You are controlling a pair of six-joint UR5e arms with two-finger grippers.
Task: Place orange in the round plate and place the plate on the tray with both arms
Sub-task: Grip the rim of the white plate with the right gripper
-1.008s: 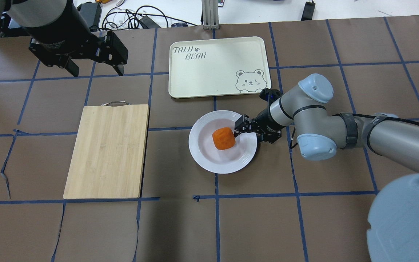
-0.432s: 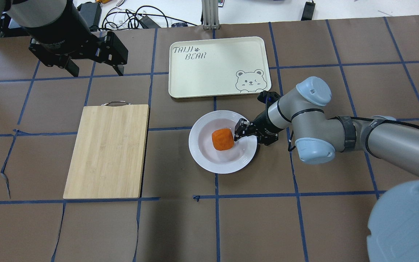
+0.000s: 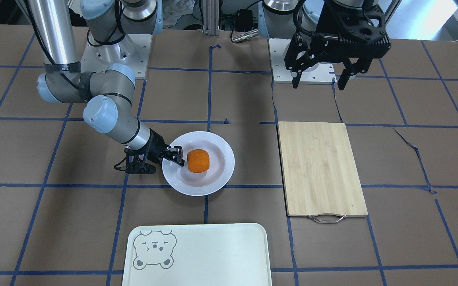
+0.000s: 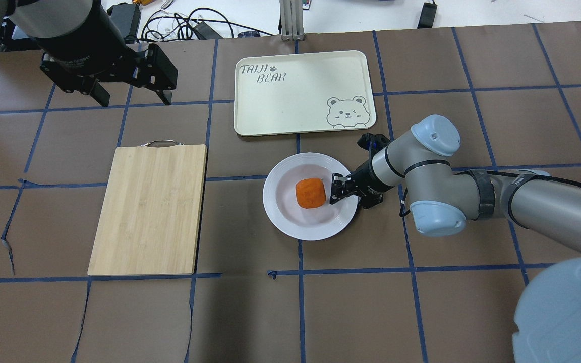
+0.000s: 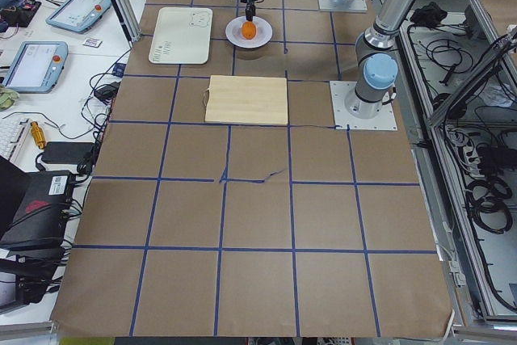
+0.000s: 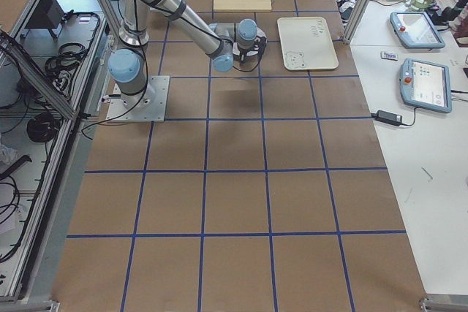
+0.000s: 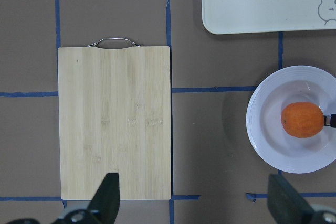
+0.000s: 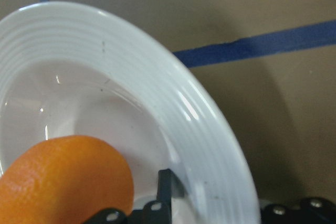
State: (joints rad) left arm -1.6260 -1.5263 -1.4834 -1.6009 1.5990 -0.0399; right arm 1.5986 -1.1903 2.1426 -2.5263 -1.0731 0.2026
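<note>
One dimpled orange point(image 4: 310, 192) in round plate point(image 4: 272, 199), left tool point(image 4: 135, 100) apart, right tool point(image 4: 333, 189) unclear.

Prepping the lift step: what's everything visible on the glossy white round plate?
Glossy white round plate, ceramic-looking, with a wide ringed rim and shallow sunken centre. It lies flat on the brown paper-covered table, near the pale rectangular tray but apart from it. A small bright-orange fruit sits in its centre. The right gripper straddles its rim, one finger inside beside the fruit; whether it clamps the rim cannot be told.
</note>
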